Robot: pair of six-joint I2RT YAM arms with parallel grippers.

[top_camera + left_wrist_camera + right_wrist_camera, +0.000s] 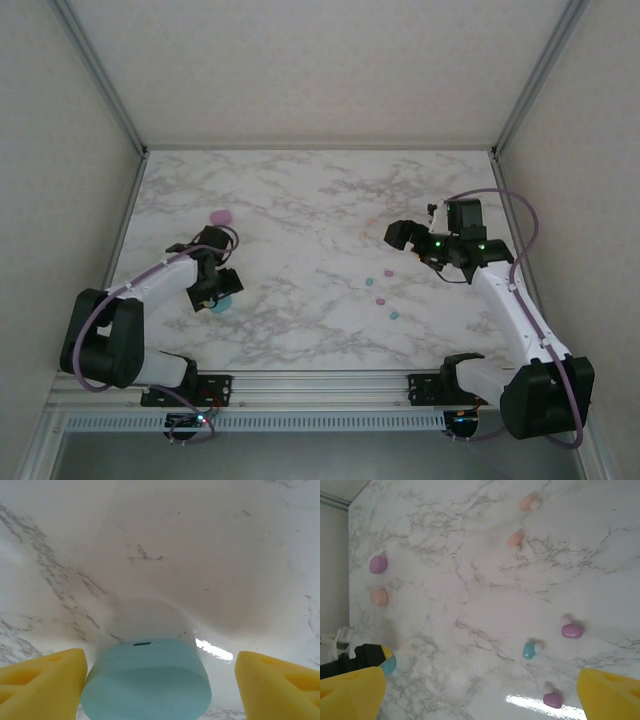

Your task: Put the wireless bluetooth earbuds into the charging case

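Note:
A round teal charging case [146, 680] lies on the marble between the yellow fingers of my left gripper [160, 660], which is open; the left finger sits close to it and the right finger stands apart. From above, that case [222, 303] is beside the left gripper [214, 288]. The earbuds lie loose mid-table: two peach [514, 540], two teal [529, 650], two magenta [572, 631]. My right gripper [481, 680] hovers open above them, holding nothing, and appears in the top view [408, 234] just beyond the earbuds [379, 300].
A purple round case [221, 215] rests behind the left gripper, and a peach round case [379, 597] lies between it and the teal one. Bare marble [300, 260] spans the middle between the arms. Walls close off the table's far and side edges.

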